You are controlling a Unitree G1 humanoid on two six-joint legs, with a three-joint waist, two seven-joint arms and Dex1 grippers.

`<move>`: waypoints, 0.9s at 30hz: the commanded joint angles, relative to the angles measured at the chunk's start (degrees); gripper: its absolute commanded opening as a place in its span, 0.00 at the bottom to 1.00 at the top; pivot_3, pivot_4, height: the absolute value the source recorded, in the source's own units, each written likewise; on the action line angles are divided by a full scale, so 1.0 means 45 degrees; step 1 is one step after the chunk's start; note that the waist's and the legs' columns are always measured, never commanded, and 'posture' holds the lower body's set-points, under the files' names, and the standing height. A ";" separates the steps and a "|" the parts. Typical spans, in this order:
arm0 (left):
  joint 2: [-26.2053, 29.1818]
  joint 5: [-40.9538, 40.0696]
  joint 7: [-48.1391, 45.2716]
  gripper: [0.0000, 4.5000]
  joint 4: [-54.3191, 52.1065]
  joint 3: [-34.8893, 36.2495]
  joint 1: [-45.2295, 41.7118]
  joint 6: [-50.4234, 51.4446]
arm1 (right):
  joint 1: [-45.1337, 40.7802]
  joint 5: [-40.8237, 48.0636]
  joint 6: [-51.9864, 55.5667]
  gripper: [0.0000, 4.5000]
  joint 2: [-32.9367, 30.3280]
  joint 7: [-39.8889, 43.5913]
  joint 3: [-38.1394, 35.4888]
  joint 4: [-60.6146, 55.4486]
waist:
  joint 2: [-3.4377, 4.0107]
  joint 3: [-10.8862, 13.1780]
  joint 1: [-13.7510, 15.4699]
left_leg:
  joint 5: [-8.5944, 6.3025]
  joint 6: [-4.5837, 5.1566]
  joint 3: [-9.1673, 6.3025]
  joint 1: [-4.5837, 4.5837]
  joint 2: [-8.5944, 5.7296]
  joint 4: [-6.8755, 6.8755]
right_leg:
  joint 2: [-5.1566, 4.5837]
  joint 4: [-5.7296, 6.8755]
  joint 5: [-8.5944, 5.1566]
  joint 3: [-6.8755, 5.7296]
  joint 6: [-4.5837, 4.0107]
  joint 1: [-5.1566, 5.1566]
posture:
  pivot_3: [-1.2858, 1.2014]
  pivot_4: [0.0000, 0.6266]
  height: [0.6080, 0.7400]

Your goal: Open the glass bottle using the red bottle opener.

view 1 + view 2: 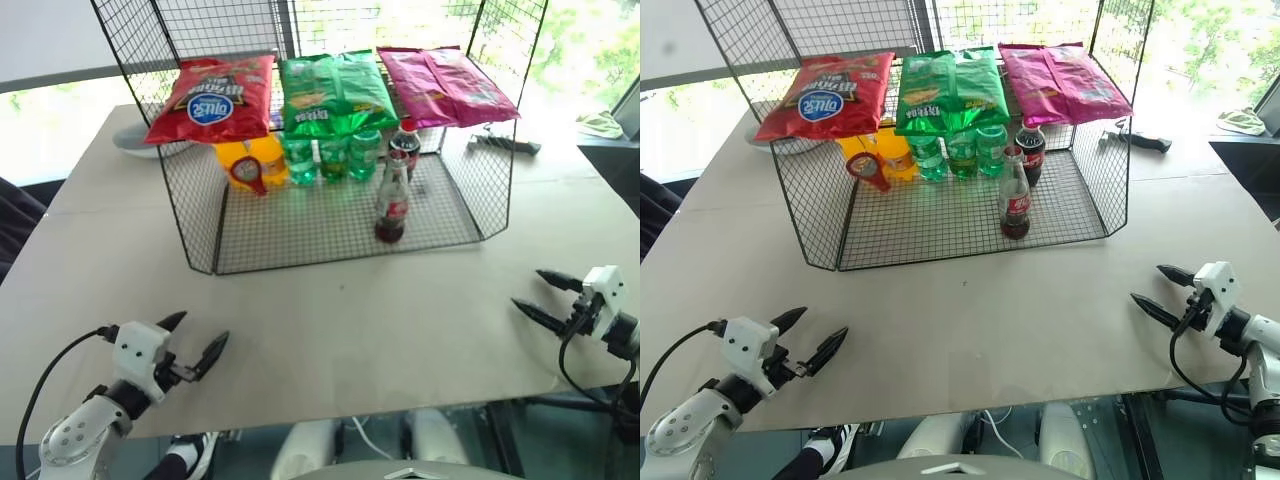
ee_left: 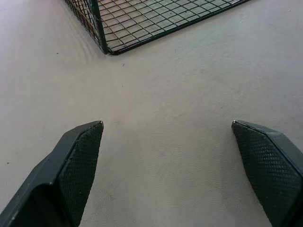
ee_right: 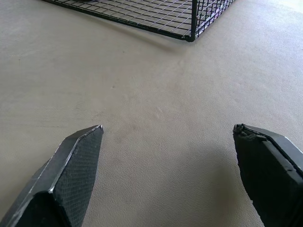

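Table: glass bottle in rack, well beyond spread fingers

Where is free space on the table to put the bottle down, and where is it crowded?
Free: the bare table between the rack front edge and both open grippers, left and right. The rack's mesh floor left of the glass bottle is also bare. Crowded: the rack's back row, with green bottles, the red opener and chip bags above.
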 commanded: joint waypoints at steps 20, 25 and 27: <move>-0.0037 0.0485 0.0021 1.00 0.0686 -0.0354 -0.0652 -0.0390 | -0.0124 0.0077 -0.0400 0.98 0.0335 -0.0151 -0.0174 -0.0754 | 0.0029 -0.0012 0.0087 | 0.0003 -0.0003 -0.0010 0.0005 0.0000 0.0003 | -0.0004 0.0002 0.0002 -0.0011 -0.0001 0.0001 | 0.52 0.24 1.00; -0.0093 0.0511 0.0029 1.00 0.0675 -0.0568 -0.0830 -0.0350 | 0.0105 0.0181 -0.0241 0.98 0.0627 -0.0318 -0.0099 -0.1572 | 0.0040 -0.0015 0.0101 | 0.0003 -0.0003 -0.0011 0.0004 -0.0003 0.0004 | -0.0008 0.0002 0.0002 -0.0011 0.0000 0.0002 | 0.52 0.24 1.00; -0.0147 0.0625 0.0092 1.00 0.0602 -0.0812 -0.1004 -0.0308 | 0.0322 0.0267 -0.0037 0.98 0.0864 -0.0361 0.0092 -0.2375 | 0.0040 -0.0017 0.0106 | 0.0003 -0.0003 -0.0018 0.0003 -0.0003 0.0005 | -0.0008 0.0002 0.0003 -0.0016 0.0001 0.0003 | 0.52 0.24 1.00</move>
